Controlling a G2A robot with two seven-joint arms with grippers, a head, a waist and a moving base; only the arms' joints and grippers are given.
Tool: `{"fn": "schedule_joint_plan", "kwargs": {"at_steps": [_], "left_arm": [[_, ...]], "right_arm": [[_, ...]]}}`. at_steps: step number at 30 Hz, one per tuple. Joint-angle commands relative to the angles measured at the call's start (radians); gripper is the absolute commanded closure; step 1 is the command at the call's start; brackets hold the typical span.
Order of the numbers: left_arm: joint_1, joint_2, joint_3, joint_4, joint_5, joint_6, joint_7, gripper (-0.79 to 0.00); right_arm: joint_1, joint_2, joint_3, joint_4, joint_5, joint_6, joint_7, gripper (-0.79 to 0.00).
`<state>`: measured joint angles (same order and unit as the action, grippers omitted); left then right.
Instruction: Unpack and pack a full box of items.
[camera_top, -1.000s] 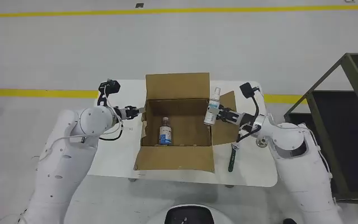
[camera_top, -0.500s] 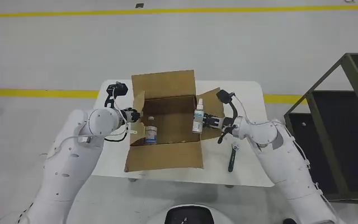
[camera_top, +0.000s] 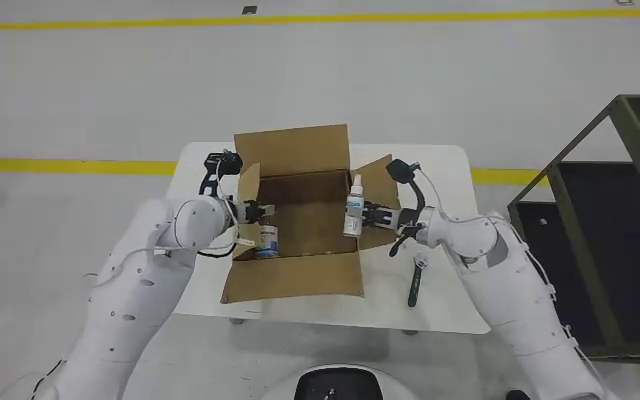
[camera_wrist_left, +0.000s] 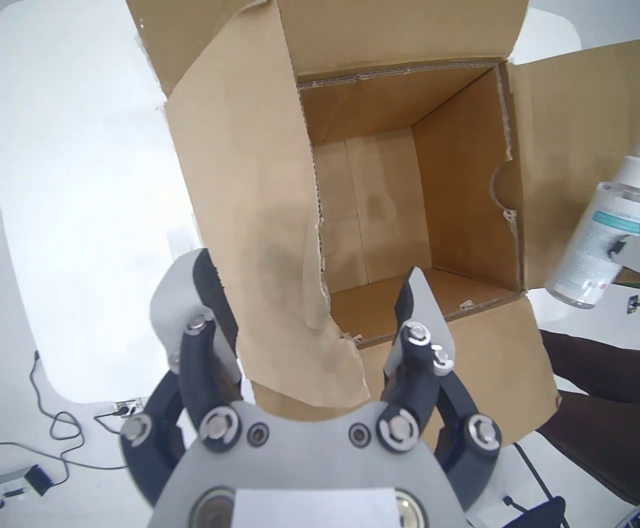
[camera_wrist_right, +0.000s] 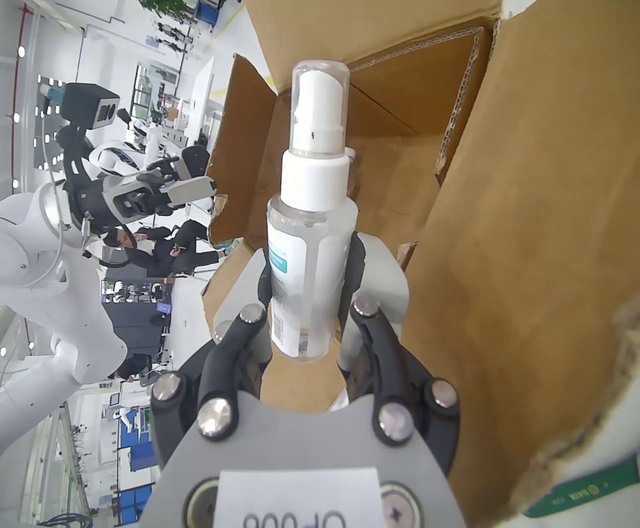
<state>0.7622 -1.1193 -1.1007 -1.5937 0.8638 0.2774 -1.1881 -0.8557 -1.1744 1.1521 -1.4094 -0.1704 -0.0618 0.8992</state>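
Grey fingers of the right gripper clamp the lower body of a clear spray bottle, which is roughly upright, white pump and clear cap on top. From above, this bottle hangs over the right wall of the open cardboard box, clear of its floor. The right wrist sits over the right flap, and the forearm runs in from the right with the elbow bent toward the near right.

The left gripper has its fingers spread wide, one on each side of the torn left flap; contact with the cardboard is hard to judge. Its forearm comes in from the left at about rim height, the upper arm trailing to the near left.

A second bottle with a blue-and-white label sits low in the box's near-left corner, partly hidden by the left gripper; standing or lying, I cannot tell. A dark tool with a green handle lies on the white table right of the box, too small to make out its type.
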Motion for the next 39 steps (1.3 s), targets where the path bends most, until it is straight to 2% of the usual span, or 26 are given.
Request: {"fn": "schedule_joint_plan", "kwargs": {"at_steps": [1, 2, 3, 4, 20, 25, 31, 36, 39], "left_arm": [[-0.003, -0.002, 0.028, 0.025, 0.065, -0.004, 0.008, -0.739], [-0.005, -0.003, 0.034, 0.033, 0.073, -0.002, 0.009, -0.566], [-0.008, -0.004, 0.039, 0.038, 0.084, -0.003, 0.012, -0.215], [-0.008, -0.005, 0.041, 0.044, 0.086, -0.002, 0.014, 0.0], [0.013, -0.011, 0.006, 0.074, 0.04, -0.028, 0.054, 0.0], [0.02, -0.012, -0.039, 0.048, -0.055, -0.02, 0.06, 0.0], [0.033, -0.013, -0.111, -0.002, -0.244, -0.004, 0.033, 0.0], [0.059, -0.012, -0.153, -0.002, -0.368, -0.005, 0.03, 0.0], [0.066, -0.007, -0.153, 0.002, -0.339, -0.017, 0.023, 0.0]], "right_arm": [[-0.003, 0.001, 0.001, -0.008, -0.002, -0.001, 0.002, 0.0], [-0.005, 0.002, 0.002, -0.011, -0.002, -0.002, 0.004, 0.0], [-0.006, 0.003, 0.002, -0.013, -0.002, -0.002, 0.004, 0.0], [-0.008, 0.003, 0.003, -0.016, -0.002, -0.002, 0.005, 0.0], [-0.027, 0.016, 0.029, -0.046, -0.009, 0.002, 0.014, 0.0], [-0.031, 0.021, 0.045, -0.061, -0.002, 0.007, 0.02, 0.0], [-0.038, 0.029, 0.069, -0.096, 0.004, 0.014, 0.035, 0.0], [-0.04, 0.033, 0.061, -0.099, -0.027, 0.025, 0.055, 0.0], [-0.03, 0.032, 0.045, -0.078, -0.033, 0.039, 0.059, 0.0]]}}
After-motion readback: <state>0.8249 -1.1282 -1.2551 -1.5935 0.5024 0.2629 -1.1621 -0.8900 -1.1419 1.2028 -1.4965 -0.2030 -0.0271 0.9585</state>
